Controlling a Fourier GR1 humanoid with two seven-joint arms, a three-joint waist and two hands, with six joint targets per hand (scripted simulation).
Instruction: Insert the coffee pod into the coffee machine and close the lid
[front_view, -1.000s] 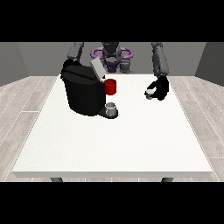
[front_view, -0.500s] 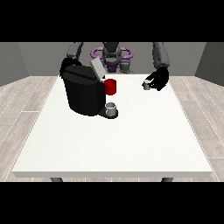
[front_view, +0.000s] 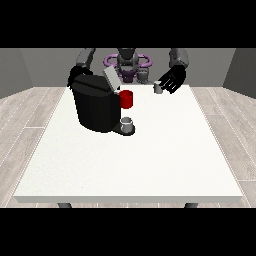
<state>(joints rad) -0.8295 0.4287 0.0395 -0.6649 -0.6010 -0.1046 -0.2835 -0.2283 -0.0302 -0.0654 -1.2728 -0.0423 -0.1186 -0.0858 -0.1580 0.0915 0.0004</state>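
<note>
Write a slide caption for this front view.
Robot hand at the view's right holds a coffee pod near the open-lidded black coffee machine.

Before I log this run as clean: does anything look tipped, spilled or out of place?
Nothing stands out. The coffee machine stands upright with its lid raised, a grey cup sits upright at its base, and the white table shows no spill.

White table (front_view: 150, 160) bears a black coffee machine (front_view: 95, 107), a grey cup and a red mug

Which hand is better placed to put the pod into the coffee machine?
The robot's left hand, at the view's right: it already holds the pod raised above the table. The other hand is behind the coffee machine.
</note>
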